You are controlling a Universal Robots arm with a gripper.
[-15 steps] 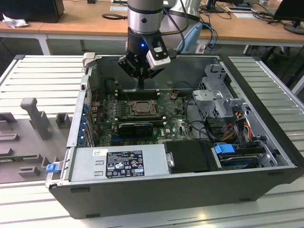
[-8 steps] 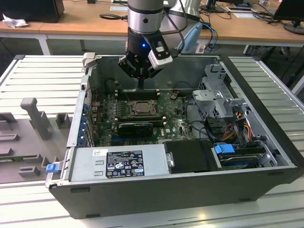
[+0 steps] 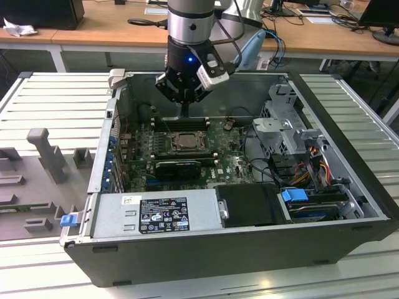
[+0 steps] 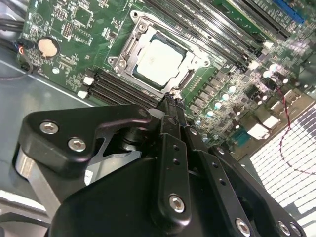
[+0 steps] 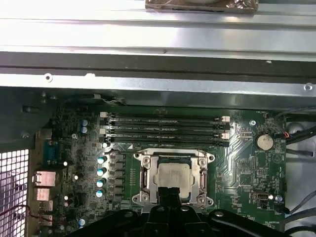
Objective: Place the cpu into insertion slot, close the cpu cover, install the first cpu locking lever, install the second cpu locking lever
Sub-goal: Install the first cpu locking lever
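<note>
Now one cpu (image 5: pixel 174 174) lies in the insertion slot (image 5: pixel 139 198) (cpu cover (image 5: pixel 173 158) seemingly down); pincer (image 4: pixel 171 101) pinched narrow, empty.

Bright, even room light. The computer case (image 3: pixel 218 255) interior lies in soft shadow. In the second wrist view, glare whitens the cpu (image 4: pixel 159 61) and the vent grille (image 4: pixel 291 158).

Computer lab: desks (image 3: pixel 106 22), opened PC case (image 3: pixel 249 249)

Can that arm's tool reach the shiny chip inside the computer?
Probably yes: the case lies open, and the tool is right next to the chip with nothing between them.
</note>
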